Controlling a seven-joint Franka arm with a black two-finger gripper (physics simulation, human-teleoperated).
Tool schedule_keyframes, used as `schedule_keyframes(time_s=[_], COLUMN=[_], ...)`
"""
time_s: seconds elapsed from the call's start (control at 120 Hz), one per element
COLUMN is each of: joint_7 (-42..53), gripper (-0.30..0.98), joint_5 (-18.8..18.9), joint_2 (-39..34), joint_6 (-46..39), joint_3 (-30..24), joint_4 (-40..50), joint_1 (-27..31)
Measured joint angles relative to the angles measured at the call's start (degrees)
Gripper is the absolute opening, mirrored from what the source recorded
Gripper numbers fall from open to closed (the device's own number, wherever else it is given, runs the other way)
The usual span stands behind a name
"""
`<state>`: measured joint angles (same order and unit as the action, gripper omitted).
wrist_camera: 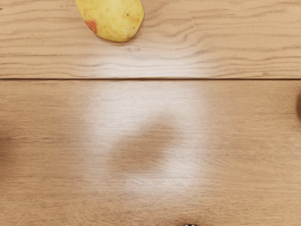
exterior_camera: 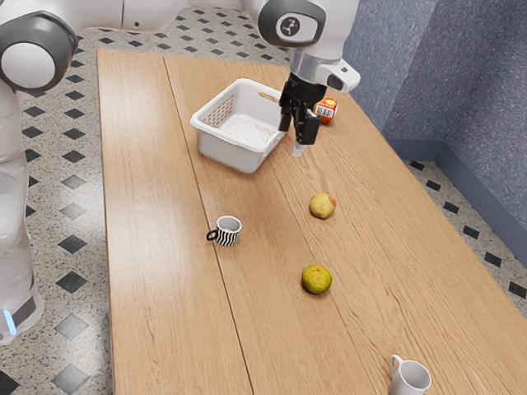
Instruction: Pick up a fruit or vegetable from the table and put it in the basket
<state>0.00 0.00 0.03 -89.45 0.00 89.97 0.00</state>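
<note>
A: What carries everything?
B: The wooden bench (exterior_camera: 148,288), which runs under the end effector (exterior_camera: 298,138). The pale robot arm (exterior_camera: 12,177) comes in from the exterior view's left and holds the end effector above the wood.
A: And the state of the end effector?
B: I cannot tell whether it is open or closed.
A: Where is the basket?
B: The white basket (exterior_camera: 224,148) stands upright on the bench, near the end effector, toward the exterior view's left.
A: Next in size?
B: The plain white mug (exterior_camera: 409,378), well apart from the end effector, toward the exterior camera. An orange-red container with a barcode label (exterior_camera: 327,110) sits near the end effector, toward the exterior view's right. The striped black-and-white mug (exterior_camera: 227,233) is toward the exterior camera and the exterior view's left.
A: The fruit?
B: Two pieces, both on the bench, outside the basket. The green-yellow fruit (exterior_camera: 316,279) lies farther from the end effector, toward the exterior camera. The yellow fruit with a reddish patch (exterior_camera: 322,205) is between that one and the end effector; the wrist view catches part of it, patch included.
</note>
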Motion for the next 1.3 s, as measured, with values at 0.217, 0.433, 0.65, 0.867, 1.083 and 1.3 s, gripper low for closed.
schedule_keyframes(time_s=[0.217,0.433,0.65,0.867,1.083,1.3], joint_7=[0.29,0.57,0.80,1.87,2.61,1.65], gripper=[0.69,0.69,0.69,0.69,0.68,0.68], joint_5=[3.70,4.31,1.33,-2.21,8.52,8.13], joint_2=[15.29,15.60,7.86,1.80,8.38,13.84], joint_6=[10.10,13.61,16.54,19.63,17.95,16.98], joint_3=[-25.53,-26.00,-29.96,-53.79,-36.64,-20.03], joint_4=[-28.15,-28.68,-37.87,-27.28,-20.61,-20.57], joint_1=[24.77,25.16,25.24,24.08,-15.39,-22.76])
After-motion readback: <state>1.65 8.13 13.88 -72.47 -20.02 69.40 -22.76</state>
